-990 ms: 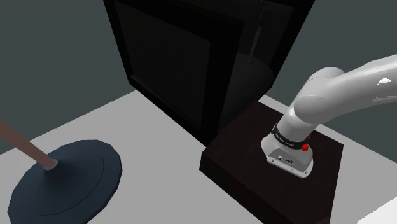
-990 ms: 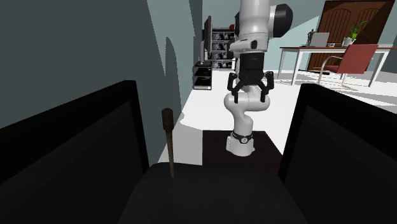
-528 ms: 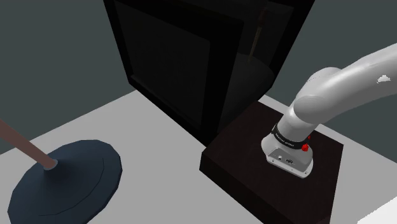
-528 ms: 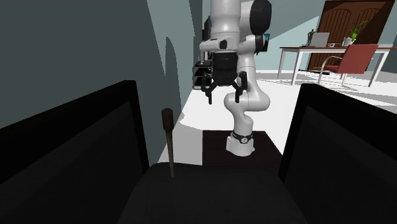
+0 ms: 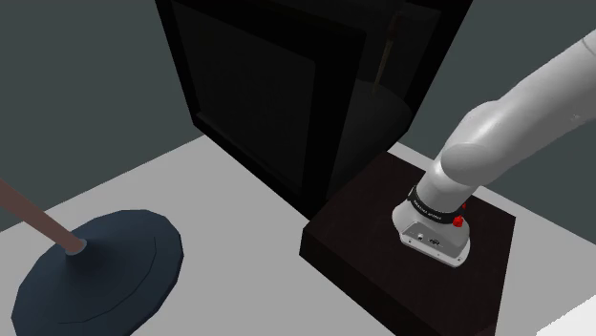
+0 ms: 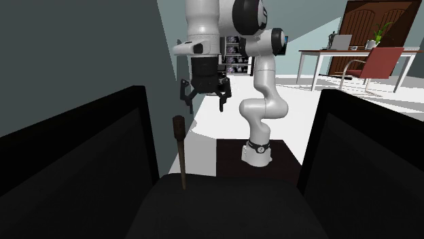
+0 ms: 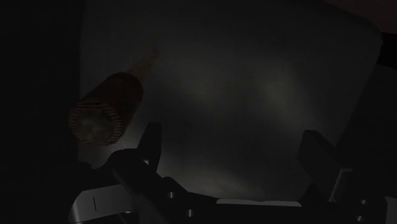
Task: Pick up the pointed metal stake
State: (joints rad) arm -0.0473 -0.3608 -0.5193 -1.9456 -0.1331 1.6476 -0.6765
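Stake [image 6: 180, 153]: thin brownish shaft with a thicker, darker cylindrical head on top, narrowing toward the lower end. It stands upright with its lower tip on the far edge of a dark rounded surface [image 6: 224, 210], between two tall black panels [image 6: 75, 170]. It sits just beside the panel at 9 o'clock in the second exterior view.

In the wrist view the stake [image 7: 102, 118] is seen nearly end-on. The head is a round, brownish, ribbed-looking face, and the shaft tapers away behind it over the dark rounded surface. That view is dim, so the surface detail is hard to make out.

Tool [image 6: 204, 100]: fingers spread wide, nothing between them, touching nothing. It hangs pointing down from the white arm [image 6: 261, 102]. In the second exterior view it is at about 1 o'clock from the stake's head, above it and clear of it. In the wrist view the tool [image 7: 232, 162] shows both fingers [image 7: 151, 145] well apart. The stake's head lies outboard of one finger, not in the gap.

The arm's base is bolted to the dark stand [image 5: 382, 258], which sits at 5 o'clock from the black cabinet-like block [image 5: 277, 86] in the shoulder view. A dark blue round base with a reddish pole [image 5: 100, 262] lies on the pale floor at 8 o'clock.
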